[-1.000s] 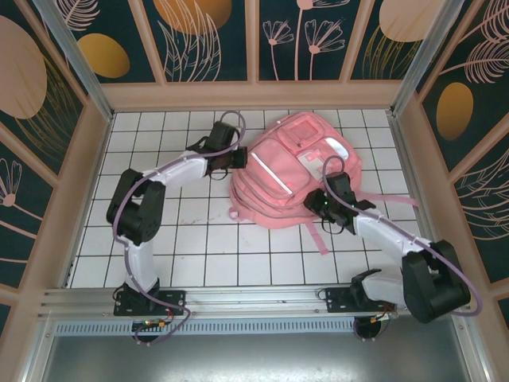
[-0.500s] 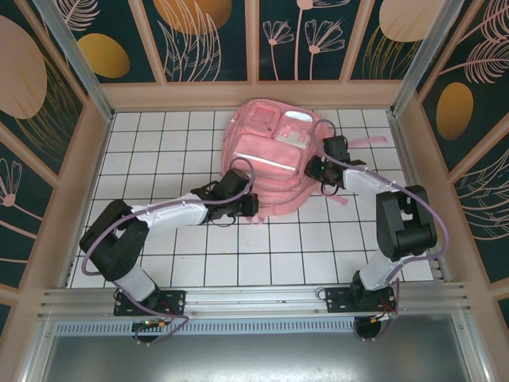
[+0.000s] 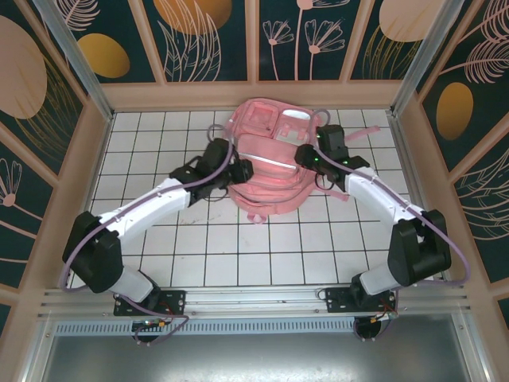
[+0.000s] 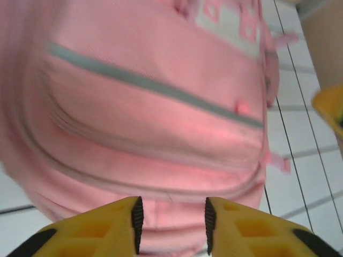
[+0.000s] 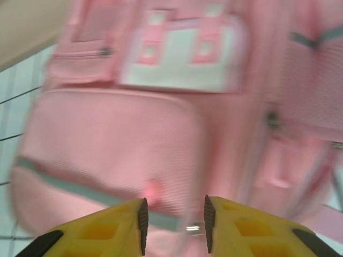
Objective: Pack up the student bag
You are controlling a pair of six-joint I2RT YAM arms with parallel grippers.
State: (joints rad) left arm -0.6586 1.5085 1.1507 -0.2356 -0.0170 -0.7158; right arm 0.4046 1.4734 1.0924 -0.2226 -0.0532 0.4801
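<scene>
1. Top external view: The student bag (image 3: 266, 189) is lying front-up on the tiled table (image 3: 159, 239), in the far middle part, near the back wall. Its pale strip (image 3: 273, 165) is running across the front pocket, and its white-grey patch (image 3: 296, 127) is facing up on the far part. A pink strap (image 3: 254, 216) is trailing off the near edge onto the tiles. The left gripper (image 3: 242, 171) is reaching in from the left and hanging above the bag's left side. The right gripper (image 3: 305, 157) is reaching in from the right and hanging over the bag's right front, just beside the patch. From up here, neither gripper's jaws are showing clearly.

2. Left wrist view: The left gripper (image 4: 172, 222) is pointing at the bag's (image 4: 150, 134) lower edge, well above it. Its yellow fingers (image 4: 102, 230) are standing parted with a clear gap, and the pink fabric behind the gap is lying smooth, so the hand is looking released. The strip (image 4: 161, 91) is slanting across the pocket, the patch (image 4: 225, 21) is sitting at the top, and tiles (image 4: 300, 155) are showing on the right.

3. Right wrist view: The picture is blurring. The right gripper (image 5: 173, 222) is hovering close over the bag's (image 5: 118, 139) front pocket, with the patch (image 5: 182, 59) beyond it and the strip (image 5: 69, 187) to the lower left. Its fingers (image 5: 102, 233) are standing somewhat apart, and a small shiny bit is sitting in the gap; I cannot tell whether they are pinching anything.
</scene>
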